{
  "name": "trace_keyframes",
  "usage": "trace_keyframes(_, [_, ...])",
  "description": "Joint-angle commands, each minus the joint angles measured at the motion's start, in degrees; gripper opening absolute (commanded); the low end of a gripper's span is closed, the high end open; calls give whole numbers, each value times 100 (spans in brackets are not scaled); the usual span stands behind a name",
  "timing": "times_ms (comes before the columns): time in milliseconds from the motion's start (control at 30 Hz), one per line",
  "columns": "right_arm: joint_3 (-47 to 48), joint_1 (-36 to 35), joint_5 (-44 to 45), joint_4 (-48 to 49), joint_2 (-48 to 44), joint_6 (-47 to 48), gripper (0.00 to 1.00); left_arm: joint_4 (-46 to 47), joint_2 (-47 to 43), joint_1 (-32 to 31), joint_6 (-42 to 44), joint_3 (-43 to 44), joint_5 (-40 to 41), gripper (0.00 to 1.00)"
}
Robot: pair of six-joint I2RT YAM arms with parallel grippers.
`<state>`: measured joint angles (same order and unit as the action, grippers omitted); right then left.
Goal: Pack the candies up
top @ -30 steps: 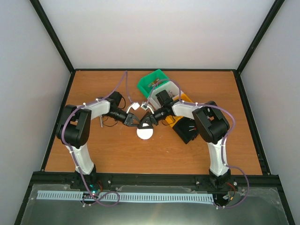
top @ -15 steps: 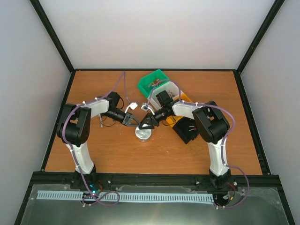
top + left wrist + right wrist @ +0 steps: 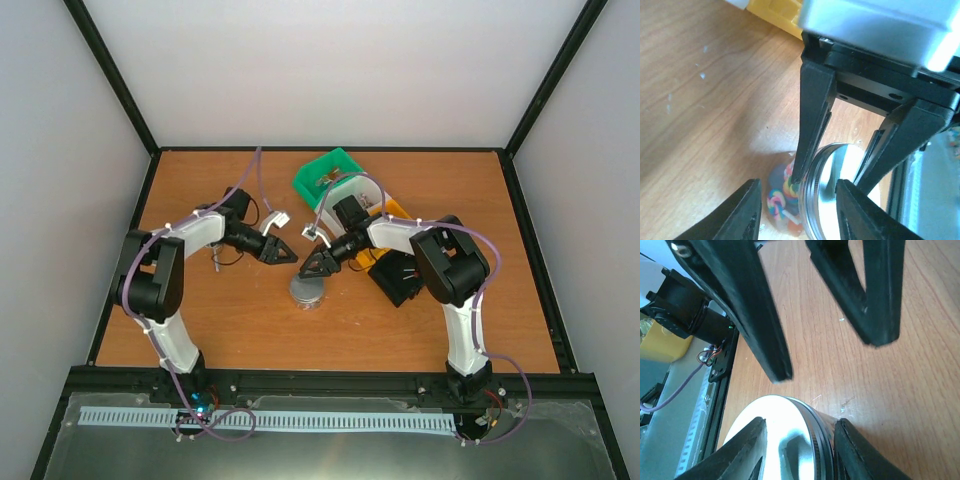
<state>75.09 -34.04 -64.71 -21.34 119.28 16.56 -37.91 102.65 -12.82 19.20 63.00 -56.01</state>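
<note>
Left end effector and right end effector both gape; the right hovers at the silver-lidded clear round jar holding tiny colourful wrapped candies. An off-centre pinch could topple it.

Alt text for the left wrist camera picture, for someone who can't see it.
The right gripper has a black finger on each side of a silver-lidded clear jar holding bright candies, on a wooden table. The left gripper, open, frames the bottom edge, and a yellow bin shows at the top.
</note>
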Motion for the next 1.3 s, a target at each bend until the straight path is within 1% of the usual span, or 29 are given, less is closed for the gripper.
trace_keyframes(0, [-46,-17,27,-98,100,19,36,234,-534,51,71,32,406,47])
trace_keyframes(133, [-39,1,29,-116,108,18,36,205,-894,51,191,-183,563,48])
trace_keyframes(233, [-10,3,9,-123,83,-5,38,136,-1175,51,373,-418,606,54])
trace_keyframes(300, [52,3,-38,-162,31,-29,42,11,-1384,43,603,-578,624,56])
trace_keyframes(467, [255,3,-76,-368,-379,49,56,59,-1969,36,1056,-904,890,56])
trace_keyframes(567, [379,11,46,-619,-622,174,58,-245,-1991,-50,1331,-751,945,56])
trace_keyframes(667, [321,56,198,-923,-793,384,55,-367,-2105,-316,1545,-728,1081,53])
trace_keyframes(767, [13,165,301,-1076,-983,544,51,-343,-2303,-824,1666,-828,1485,47])
trace_keyframes(867, [-340,238,373,-1173,-1210,698,45,-130,-2509,-1225,1651,-984,1873,40])
trace_keyframes(1033, [-815,233,287,-1039,-1606,707,37,3,-2505,-1705,1728,-1053,2287,31])
trace_keyframes(1167, [-926,198,245,-1064,-1610,722,32,122,-2326,-1934,1779,-1078,2596,29])
trace_keyframes(1267, [-1006,148,304,-1058,-1493,768,31,205,-2230,-2035,1805,-1111,2755,28])
